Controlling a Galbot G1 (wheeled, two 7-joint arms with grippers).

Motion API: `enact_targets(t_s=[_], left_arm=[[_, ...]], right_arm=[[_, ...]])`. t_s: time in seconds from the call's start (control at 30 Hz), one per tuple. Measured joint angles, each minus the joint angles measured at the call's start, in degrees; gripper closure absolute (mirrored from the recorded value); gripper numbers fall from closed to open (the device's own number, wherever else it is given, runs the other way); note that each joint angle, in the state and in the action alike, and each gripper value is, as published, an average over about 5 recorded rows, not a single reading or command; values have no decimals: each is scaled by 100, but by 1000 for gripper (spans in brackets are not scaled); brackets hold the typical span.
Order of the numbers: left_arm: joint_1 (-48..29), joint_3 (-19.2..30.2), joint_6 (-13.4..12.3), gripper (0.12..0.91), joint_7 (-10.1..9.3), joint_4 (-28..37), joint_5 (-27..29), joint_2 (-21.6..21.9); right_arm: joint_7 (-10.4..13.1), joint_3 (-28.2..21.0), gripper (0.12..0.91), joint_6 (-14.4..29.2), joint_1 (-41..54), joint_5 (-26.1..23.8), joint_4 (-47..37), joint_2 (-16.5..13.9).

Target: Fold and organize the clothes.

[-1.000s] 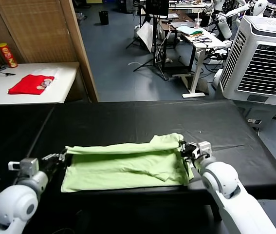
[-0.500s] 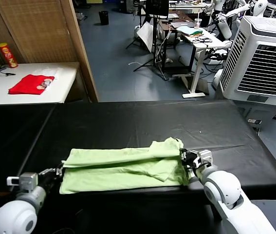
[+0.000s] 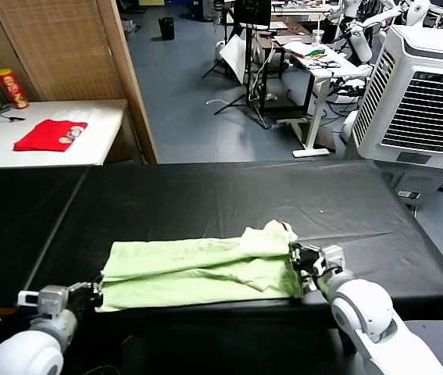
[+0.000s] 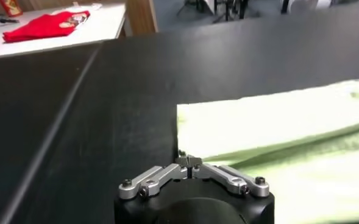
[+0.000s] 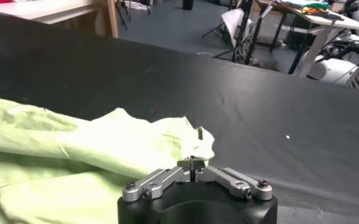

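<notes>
T-shirt [image 3: 198,269]: lies folded in a long band near the front edge of the black table [image 3: 205,195].
Left gripper [image 3: 90,292]: at the shirt's left end; its jaws are nearly closed.
Right gripper [image 3: 302,257]: at the right end, beside the bunched sleeve; jaws likewise nearly closed.
Step, as I judge it: letting the fold settle.
Doing it well: back both arms straight off, so no fabric drags.

The T-shirt [image 3: 198,269] is thin, soft, matt cloth, rumpled into loose folds. Under it the desk [image 3: 205,199] wears a smooth black cover with a faint sheen and shallow creases. At the T-shirt's ends, the left claw [image 4: 190,163] and right claw [image 5: 192,164] have bare brushed-metal links on black housings; the arms behind them are glossy white plastic.
</notes>
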Motion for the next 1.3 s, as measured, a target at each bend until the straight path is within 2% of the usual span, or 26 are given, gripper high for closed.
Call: enact_targets(t_s=[0.17,0.23,0.3,0.4,0.53,0.7,0.9,1.0,1.03,1.17,1.3], left_arm=[[-9,-176,0,446,-4,-194,-340,-29],[-86,-209,0,352,-51,-246,-445,-45],[-232,-188,0,273,-166,-224,-556,-66],[-596,-73,-1,237,-354,-23,-822,-124],[-1157,110,-69,233,-419,433,-1120,-201],[-1574,232,-182,232,-330,996,-1372,-256],[-1766,279,-246,232,-123,1458,-1462,-326],[-1802,295,-274,288,-8,1614,-1453,-357],[-1813,302,-288,329,32,1659,-1430,-365],[-1872,331,-338,554,166,1853,-1265,-414],[-1891,349,-376,749,244,2028,-1179,-489]], right_arm=[[87,245,352,1,26,213,169,-21],[200,271,274,1,128,204,119,48],[297,232,243,1,293,116,-22,168],[324,82,229,35,627,-60,-387,410],[284,-192,227,141,1092,-161,-971,748],[179,-491,227,163,1525,-172,-1594,1046],[165,-682,234,139,1686,-177,-1966,1221],[169,-718,269,143,1692,-191,-2039,1265],[172,-727,285,146,1693,-198,-2060,1281],[183,-744,353,161,1699,-256,-2130,1354],[190,-735,504,188,1661,-340,-2153,1418]])
